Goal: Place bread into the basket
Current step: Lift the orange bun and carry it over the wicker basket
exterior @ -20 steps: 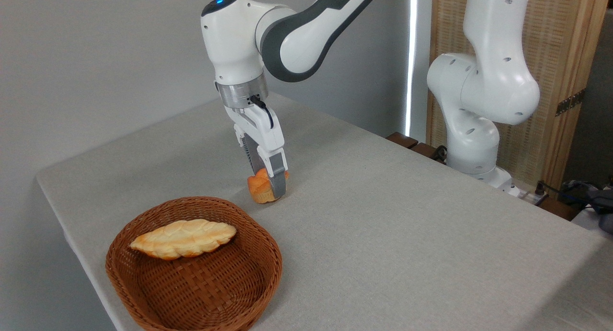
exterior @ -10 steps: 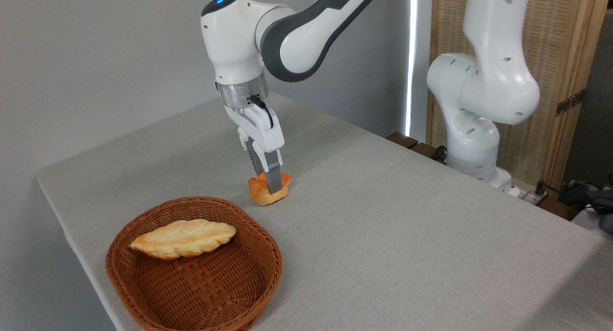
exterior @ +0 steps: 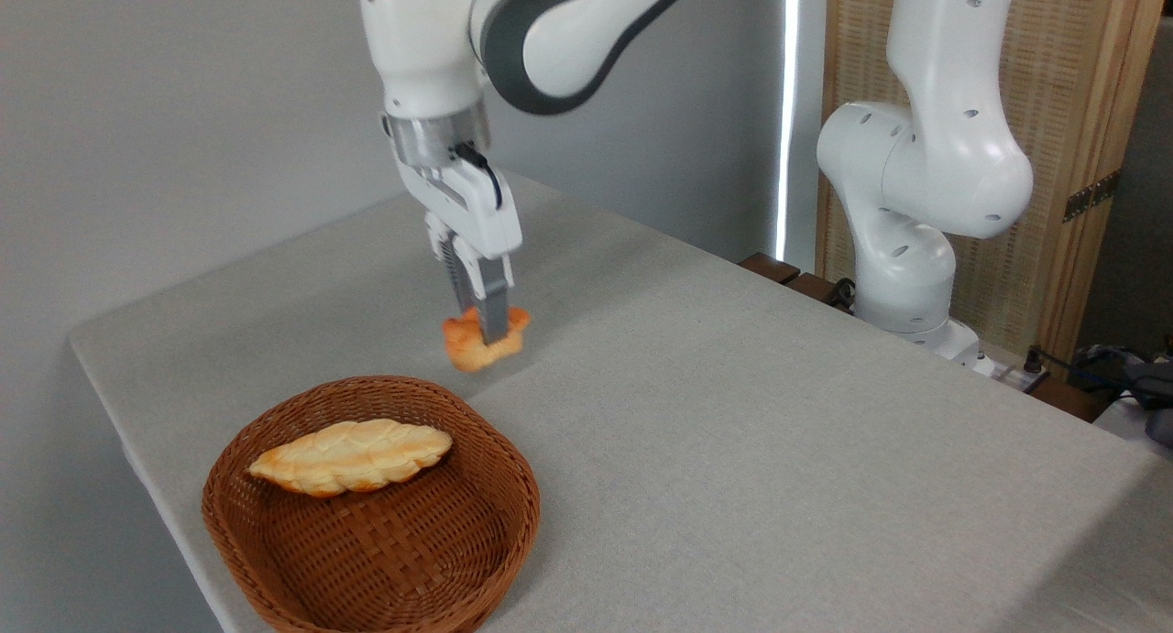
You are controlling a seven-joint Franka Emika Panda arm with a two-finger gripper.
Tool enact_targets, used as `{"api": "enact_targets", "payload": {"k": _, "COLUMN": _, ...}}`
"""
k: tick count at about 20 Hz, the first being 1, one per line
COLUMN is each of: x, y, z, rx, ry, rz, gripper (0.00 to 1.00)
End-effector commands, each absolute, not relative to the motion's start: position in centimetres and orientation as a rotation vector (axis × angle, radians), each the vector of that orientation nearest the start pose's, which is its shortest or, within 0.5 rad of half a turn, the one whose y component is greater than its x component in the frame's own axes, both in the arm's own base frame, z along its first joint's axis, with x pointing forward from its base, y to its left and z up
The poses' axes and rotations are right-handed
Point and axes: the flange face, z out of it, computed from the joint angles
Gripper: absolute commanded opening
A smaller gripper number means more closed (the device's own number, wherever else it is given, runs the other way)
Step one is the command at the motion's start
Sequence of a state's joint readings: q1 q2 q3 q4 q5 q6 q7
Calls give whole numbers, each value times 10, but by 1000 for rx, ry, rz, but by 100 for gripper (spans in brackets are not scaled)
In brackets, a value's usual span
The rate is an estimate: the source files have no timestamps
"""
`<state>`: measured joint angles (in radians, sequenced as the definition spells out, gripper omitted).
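One arm, wrist pointing straight down, gripper [exterior: 488, 326] clamped on the bread [exterior: 481, 339], which hangs clear of the table [exterior: 733, 431], just beyond the basket's [exterior: 367, 560] far rim. Basket sits near-left with a pale braided loaf [exterior: 353, 455] inside.

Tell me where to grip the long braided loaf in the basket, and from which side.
Grip the braided loaf across its narrow middle, coming straight down from above. It lies flat in the basket, whose rim blocks the sides, and its pointed ends would likely slip. The gripper now holds the small bun.
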<state>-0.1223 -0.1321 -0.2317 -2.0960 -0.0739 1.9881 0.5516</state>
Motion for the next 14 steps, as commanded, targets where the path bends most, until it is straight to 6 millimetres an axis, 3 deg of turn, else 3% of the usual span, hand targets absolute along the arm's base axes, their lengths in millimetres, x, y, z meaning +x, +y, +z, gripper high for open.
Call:
{"api": "enact_targets", "payload": {"k": 1, "x": 528, "y": -160, "z": 533, "rx": -2986, "ry": 1257, "rz": -174, "gripper": 32}}
{"api": "enact_targets", "payload": {"k": 2, "x": 542, "y": -151, "z": 548, "rx": -3005, "ry": 1223, "rz": -232, "gripper": 32}}
{"api": "enact_targets", "payload": {"k": 5, "x": 577, "y": -113, "z": 567, "rx": -3037, "ry": 1110, "rz": -321, "gripper": 34}}
{"api": "enact_targets", "payload": {"k": 7, "x": 592, "y": -97, "z": 556, "rx": -3039, "ry": 1088, "rz": -316, "gripper": 34}}
{"api": "enact_targets", "payload": {"k": 9, "x": 600, "y": -79, "z": 544, "rx": -3005, "ry": 1162, "rz": -300, "gripper": 37}}
{"api": "enact_targets", "payload": {"k": 11, "x": 602, "y": -61, "z": 545, "rx": -2949, "ry": 1266, "rz": -311, "gripper": 41}}
{"api": "enact_targets", "payload": {"k": 12, "x": 602, "y": -56, "z": 544, "rx": -2934, "ry": 1295, "rz": -309, "gripper": 49}}
{"api": "enact_targets", "payload": {"k": 14, "x": 603, "y": -49, "z": 542, "rx": -2917, "ry": 1312, "rz": -304, "gripper": 79}}
